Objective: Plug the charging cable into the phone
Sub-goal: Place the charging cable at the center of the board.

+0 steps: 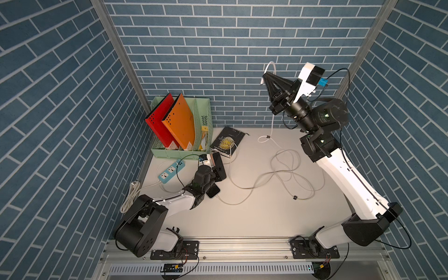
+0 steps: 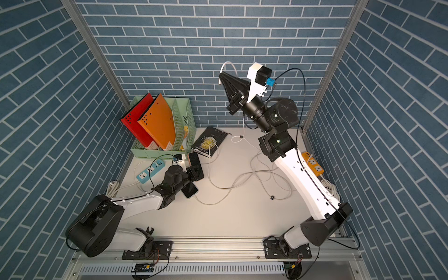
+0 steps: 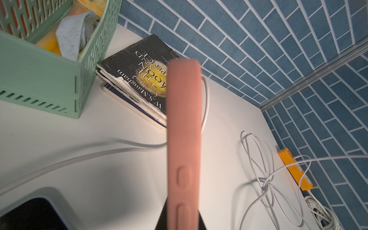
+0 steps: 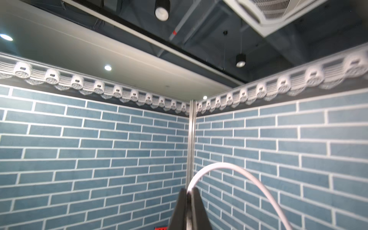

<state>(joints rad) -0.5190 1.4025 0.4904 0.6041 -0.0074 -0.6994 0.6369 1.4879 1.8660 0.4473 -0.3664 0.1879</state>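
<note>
Reading "W.S. Maugham" on the book (image 3: 137,79), I see left gripper (image 1: 218,171) clamping phone (image 3: 184,129) low; right gripper (image 4: 189,192), raised high, pinches cable (image 4: 239,167).

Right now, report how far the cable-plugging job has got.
Done: both pickups. The left gripper is shut on the pink-cased phone, and the right gripper is shut on the white charging cable near its end, raised high. In hand: nothing aligned yet; cable and phone are far apart. Left: bring the two together and plug in.
</note>
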